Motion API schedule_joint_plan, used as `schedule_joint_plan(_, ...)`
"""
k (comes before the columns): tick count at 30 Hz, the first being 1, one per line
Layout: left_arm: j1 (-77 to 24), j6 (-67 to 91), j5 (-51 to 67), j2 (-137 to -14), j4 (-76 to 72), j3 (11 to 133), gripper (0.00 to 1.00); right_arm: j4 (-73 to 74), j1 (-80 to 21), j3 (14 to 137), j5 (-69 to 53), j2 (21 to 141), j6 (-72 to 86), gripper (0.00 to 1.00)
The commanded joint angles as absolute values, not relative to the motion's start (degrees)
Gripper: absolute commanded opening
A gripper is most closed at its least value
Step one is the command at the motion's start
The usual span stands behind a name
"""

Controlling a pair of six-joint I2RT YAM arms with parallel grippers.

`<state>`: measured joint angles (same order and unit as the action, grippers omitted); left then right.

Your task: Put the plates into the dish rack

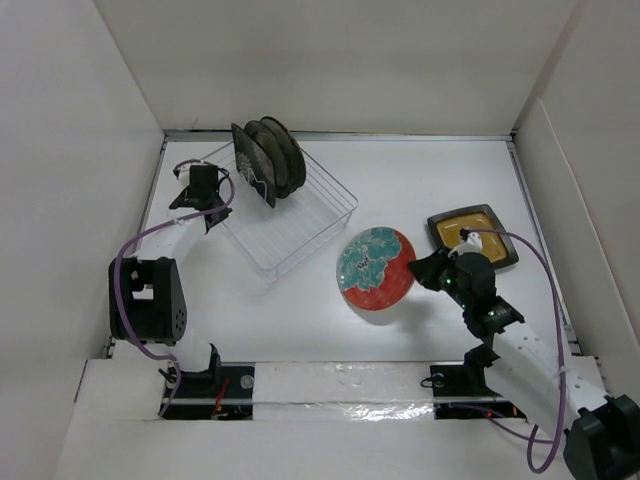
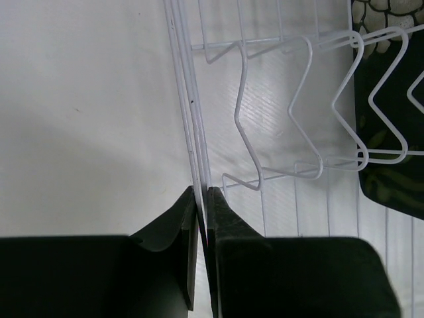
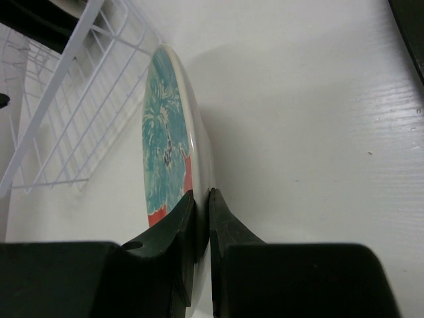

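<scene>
**Red-teal plate in right grasp; rack steadied by left**

The red-teal plate is standing tilted on edge near the middle of the table, just beside the near right corner of the rack; whether its lower edge is touching the table cannot be told. The right gripper is clenching the plate's rim, one finger on the painted face and one on the back. The rack is holding the floral plate upright at its far end, with round plates packed behind it; their number is not clear. The near slots are standing free. The amber plate is lying flat on the table, right of the gripped plate and apart from it. The left gripper is clamping the rim wire on the rack's left side.

Judgement: the step in hand is seating the red-teal plate in a slot in front of the floral plate. Doing it well is calling for the plate to be held vertical and parallel to the stored ones, lowered between two uprights rather than onto a wire, and let go only once its edge is resting on the rack floor; the thin rim grip is looking liable to slip; the left hold is guarding against the light rack sliding.

Markings: no brand, label or writing is readable in any view.
</scene>
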<state>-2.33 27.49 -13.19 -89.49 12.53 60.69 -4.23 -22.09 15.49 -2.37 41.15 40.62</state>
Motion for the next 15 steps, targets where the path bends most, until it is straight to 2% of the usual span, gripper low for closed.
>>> schedule_joint_plan(1, -3.08, 27.69, -7.30, -86.05, 15.03, 58.36, 0.00, -11.26, -21.10, 23.90, -4.40, 36.13, 41.49, 0.00)
schedule_joint_plan(8, -3.08, 26.81, -3.52, -81.13, 15.47, 52.83, 0.00, -4.66, -20.57, 35.06, -5.88, 33.40, 39.11, 0.00)
schedule_joint_plan(15, -3.60, 25.58, -0.97, -73.93, 16.00, 49.49, 0.00, -8.16, -23.46, 44.90, -6.68, 38.22, 37.80, 0.00)
